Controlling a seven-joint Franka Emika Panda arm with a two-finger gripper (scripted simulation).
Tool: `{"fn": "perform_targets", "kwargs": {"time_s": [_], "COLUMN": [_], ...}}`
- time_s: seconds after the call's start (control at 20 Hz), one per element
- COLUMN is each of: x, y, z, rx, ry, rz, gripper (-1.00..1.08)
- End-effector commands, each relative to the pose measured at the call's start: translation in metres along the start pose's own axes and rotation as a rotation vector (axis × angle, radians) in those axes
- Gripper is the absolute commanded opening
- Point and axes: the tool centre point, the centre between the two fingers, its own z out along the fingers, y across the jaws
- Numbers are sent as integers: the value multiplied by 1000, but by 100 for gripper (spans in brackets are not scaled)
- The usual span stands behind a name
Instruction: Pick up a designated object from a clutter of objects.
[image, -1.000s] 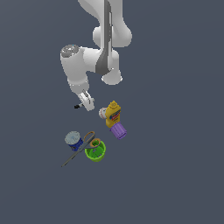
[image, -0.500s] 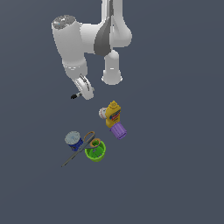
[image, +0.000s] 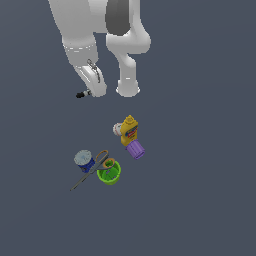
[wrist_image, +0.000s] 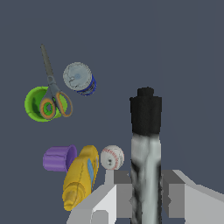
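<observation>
The marker pen (image: 84, 93) (wrist_image: 145, 144), black at one end with a white-grey barrel, is clamped between my fingers and lifted well off the floor. In the exterior view my gripper (image: 94, 89) hangs up and to the left of the clutter, and the pen's black tip sticks out toward that view's left. In the wrist view my gripper (wrist_image: 146, 192) is shut on the barrel, one grey pad on each side. The rest of the clutter lies far below on the floor.
On the floor are a yellow bottle (image: 130, 131) (wrist_image: 80, 177), a white ball (image: 117, 129) (wrist_image: 112, 157), a purple cup (image: 135, 149) (wrist_image: 59, 158), a green cup (image: 109, 172) (wrist_image: 33, 105), a blue can (image: 84, 160) (wrist_image: 78, 78) and scissors (image: 92, 170) (wrist_image: 51, 87) lying across the green cup's rim.
The arm has risen, carrying the marker higher and away from the clutter. The items on the floor have not moved.
</observation>
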Motion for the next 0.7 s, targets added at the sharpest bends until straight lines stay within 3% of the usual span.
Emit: {"fn": "perform_targets", "kwargs": {"time_s": [0.0, 0.65], "x": [0, 1], "y": [-3, -13], "z": [-18, -60], "rx": [0, 1], "ry": [-1, -3], "rz": [0, -2], "gripper": [-100, -100]}}
